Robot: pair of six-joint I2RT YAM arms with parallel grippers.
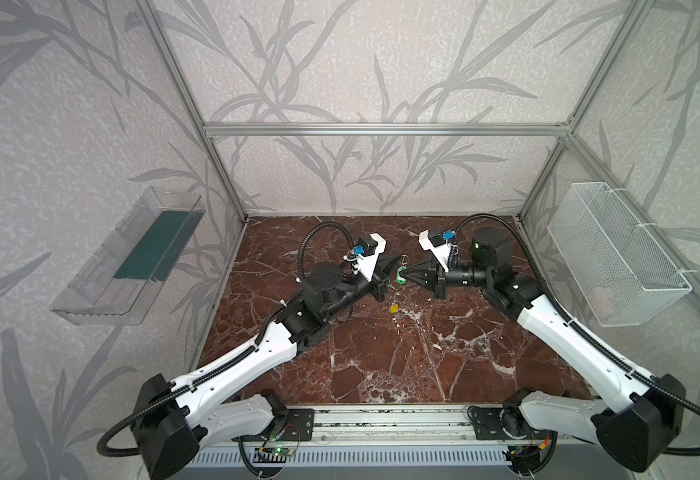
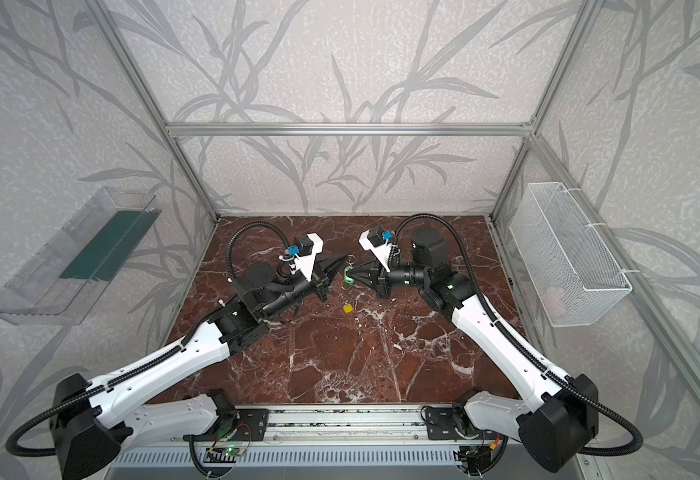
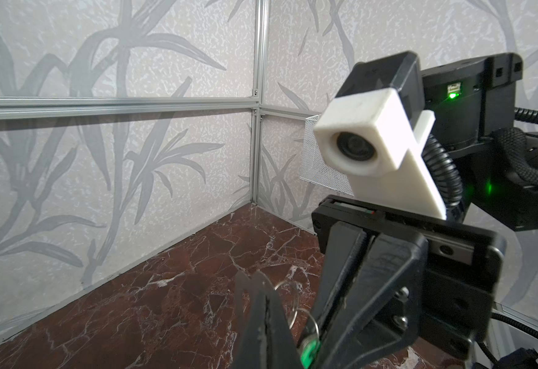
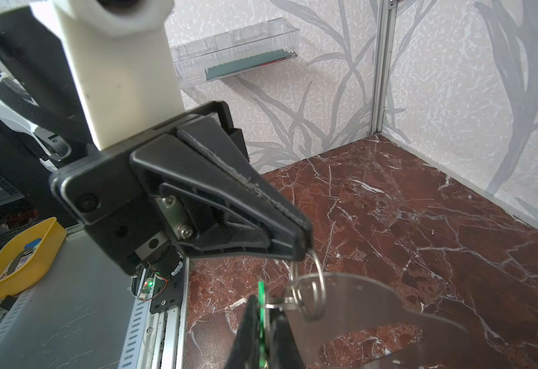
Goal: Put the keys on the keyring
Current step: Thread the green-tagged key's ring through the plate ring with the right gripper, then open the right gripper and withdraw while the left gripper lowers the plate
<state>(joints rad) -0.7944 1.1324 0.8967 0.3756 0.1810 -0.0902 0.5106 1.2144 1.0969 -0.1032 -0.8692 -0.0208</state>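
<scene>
Above the middle of the marble table (image 1: 381, 357) the two grippers meet tip to tip. My right gripper (image 4: 262, 308) is shut on the green tag (image 4: 261, 289) of a key (image 4: 288, 302). My left gripper (image 4: 304, 247) is shut on a thin wire ring (image 4: 317, 278) that seems to pass through the edge of the keyring (image 4: 373, 303), a grey plate with an oval cutout. In both top views the green tag (image 1: 400, 276) (image 2: 347, 277) sits between the left gripper (image 1: 398, 258) and right gripper (image 1: 406, 276). The yellow tag (image 1: 394, 308) shows nearer the front; lying or hanging, I cannot tell.
A clear plastic bin (image 1: 128, 257) is fixed to the left wall and a white mesh basket (image 1: 618, 253) to the right wall. A metal rail (image 1: 381, 419) runs along the table's front edge. A yellow tray (image 4: 15, 258) stands outside the cell.
</scene>
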